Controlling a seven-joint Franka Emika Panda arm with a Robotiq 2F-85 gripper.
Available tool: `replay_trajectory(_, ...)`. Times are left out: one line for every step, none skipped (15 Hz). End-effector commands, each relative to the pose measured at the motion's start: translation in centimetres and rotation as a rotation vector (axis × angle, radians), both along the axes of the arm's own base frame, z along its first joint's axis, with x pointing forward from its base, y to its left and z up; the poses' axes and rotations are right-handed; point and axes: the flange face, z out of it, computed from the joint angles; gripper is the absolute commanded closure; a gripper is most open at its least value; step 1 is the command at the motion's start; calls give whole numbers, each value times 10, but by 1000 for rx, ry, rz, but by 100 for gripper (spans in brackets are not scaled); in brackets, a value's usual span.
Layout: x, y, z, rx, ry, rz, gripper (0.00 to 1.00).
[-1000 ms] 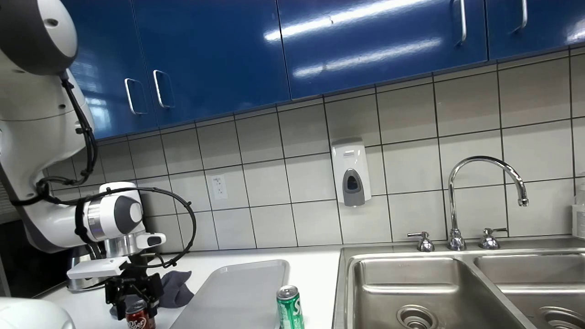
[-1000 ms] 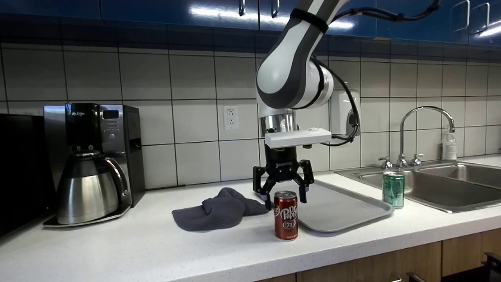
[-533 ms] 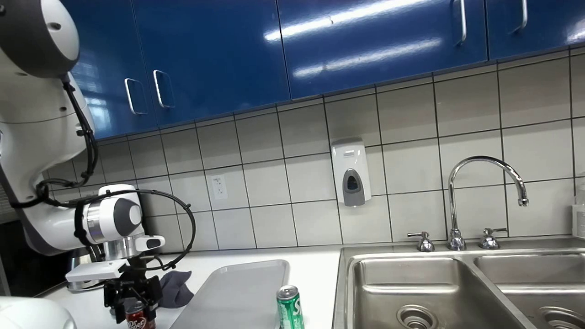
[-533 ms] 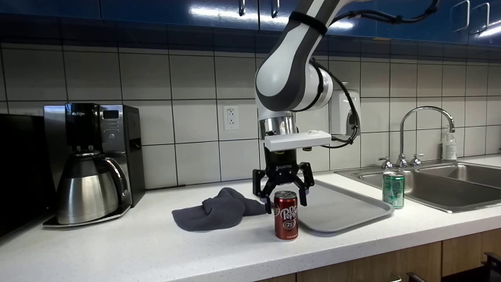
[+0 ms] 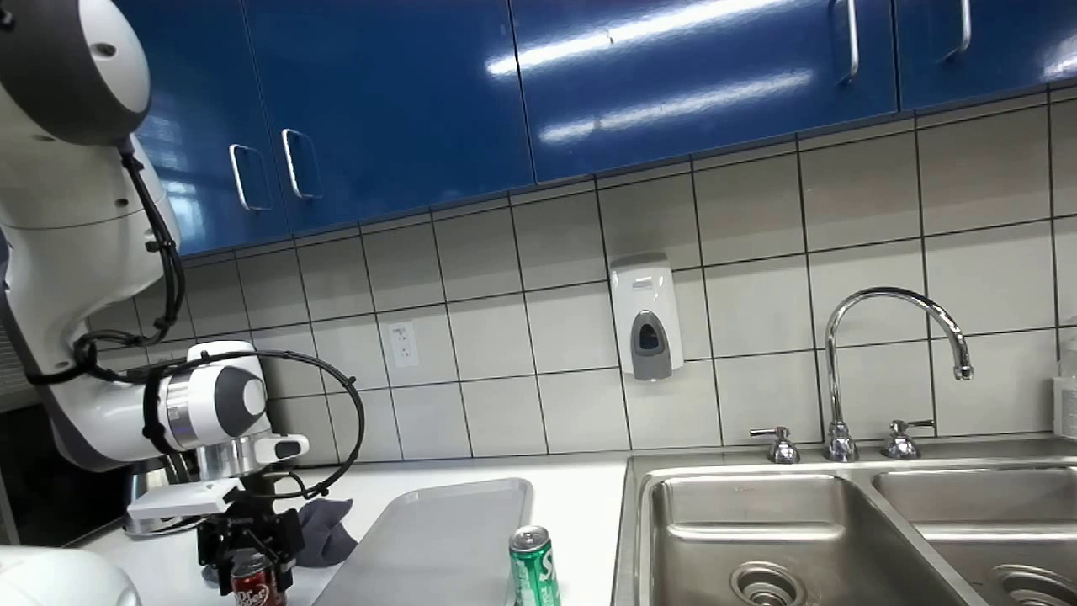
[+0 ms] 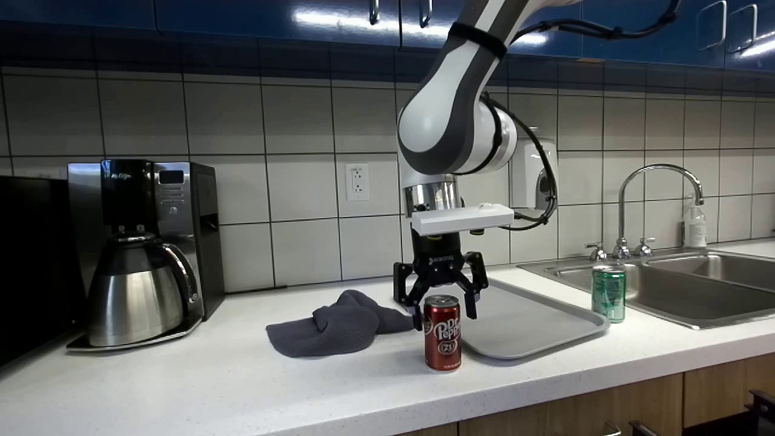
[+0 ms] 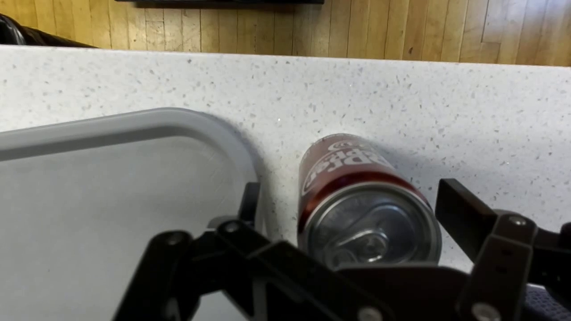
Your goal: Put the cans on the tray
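Observation:
A red Dr Pepper can (image 6: 442,333) stands upright on the counter beside the tray. It also shows in an exterior view (image 5: 254,587) and in the wrist view (image 7: 357,183). My gripper (image 6: 444,312) is open over the can's top. In the wrist view the gripper (image 7: 350,198) has one finger on each side of the can, with a gap on the left and a smaller one on the right. The grey tray (image 6: 527,324) lies bare behind and right of the can. A green can (image 6: 608,293) stands upright by the tray's far right edge, out of the wrist view.
A dark grey cloth (image 6: 342,327) lies left of the gripper. A coffee maker (image 6: 145,242) stands at the far left. The steel sink (image 5: 757,522) with its faucet is beyond the green can. The tray's raised rim (image 7: 178,117) is close to the gripper's left finger.
My gripper has come down slightly around the red can's top. The cans, tray and cloth have not moved.

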Motion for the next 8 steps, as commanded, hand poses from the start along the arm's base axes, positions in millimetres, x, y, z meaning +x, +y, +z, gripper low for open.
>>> replay_trajectory(1, 3, 1, -2, -21, 1, 26)
replay_trajectory(1, 3, 1, -2, -23, 2, 32)
replay_trajectory(1, 3, 2, 0, -23, 2, 42)
replay_trajectory(1, 3, 2, 1, -24, 2, 50)
replay_trajectory(1, 4, 2, 2, -25, 2, 58)
replay_trajectory(0, 4, 3, 4, -24, 3, 62)
replay_trajectory(-1, 4, 3, 6, -23, 3, 62)
replay_trajectory(-1, 4, 5, 8, -22, 2, 62)
